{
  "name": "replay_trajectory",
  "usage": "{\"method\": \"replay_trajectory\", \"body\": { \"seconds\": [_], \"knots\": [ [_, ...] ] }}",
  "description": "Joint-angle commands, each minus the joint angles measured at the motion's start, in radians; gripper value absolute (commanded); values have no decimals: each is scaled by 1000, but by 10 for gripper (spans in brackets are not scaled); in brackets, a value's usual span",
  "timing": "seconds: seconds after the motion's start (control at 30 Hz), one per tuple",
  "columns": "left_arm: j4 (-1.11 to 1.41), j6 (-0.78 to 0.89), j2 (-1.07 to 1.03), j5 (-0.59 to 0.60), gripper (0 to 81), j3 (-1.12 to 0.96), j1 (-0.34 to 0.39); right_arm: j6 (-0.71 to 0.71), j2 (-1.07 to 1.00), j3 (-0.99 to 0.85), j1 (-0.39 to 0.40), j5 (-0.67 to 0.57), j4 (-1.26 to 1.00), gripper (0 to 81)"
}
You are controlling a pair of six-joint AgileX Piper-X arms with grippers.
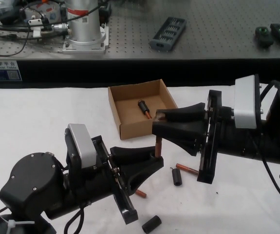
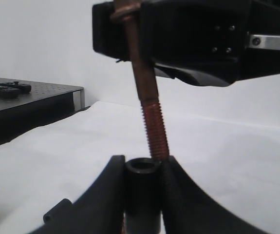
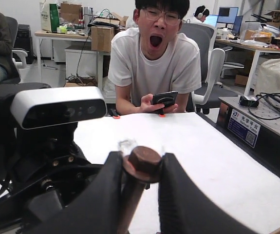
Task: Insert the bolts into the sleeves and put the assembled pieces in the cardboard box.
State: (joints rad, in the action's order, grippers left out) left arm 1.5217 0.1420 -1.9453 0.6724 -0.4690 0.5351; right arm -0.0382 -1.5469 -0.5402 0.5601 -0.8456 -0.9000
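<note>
My left gripper [image 1: 155, 157] is shut on a black sleeve [image 2: 142, 192], held upright with its open end up. Above it, my right gripper [image 1: 160, 120] is shut on the head of a copper bolt [image 2: 147, 109], which hangs thread-down. The bolt's threaded tip sits at the sleeve's far rim, beside the hole rather than in it. In the right wrist view the bolt head [image 3: 144, 163] is pinched between the fingers. The cardboard box [image 1: 130, 129] stands just behind both grippers, with one assembled piece [image 1: 144, 108] inside.
On the white cloth lie two loose bolts [image 1: 187, 168] [image 1: 140, 193] and two loose sleeves [image 1: 177, 176] [image 1: 151, 224] near the grippers. A black metal bench with equipment runs along the back. A seated person with a phone faces the table and touches nothing.
</note>
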Motion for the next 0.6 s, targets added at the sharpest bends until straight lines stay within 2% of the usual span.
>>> {"method": "replay_trajectory", "body": {
  "seconds": [0.0,0.1,0.57],
  "knots": [
    [27,17,2,-35,7,-13,-2,0,-12,-2,2,-24,20,56],
    [27,17,2,-29,7,-13,-2,10,-12,-2,2,-24,-1,56],
    [6,17,2,-3,7,-13,-2,226,-3,-2,2,-27,-258,56]
  ]
}}
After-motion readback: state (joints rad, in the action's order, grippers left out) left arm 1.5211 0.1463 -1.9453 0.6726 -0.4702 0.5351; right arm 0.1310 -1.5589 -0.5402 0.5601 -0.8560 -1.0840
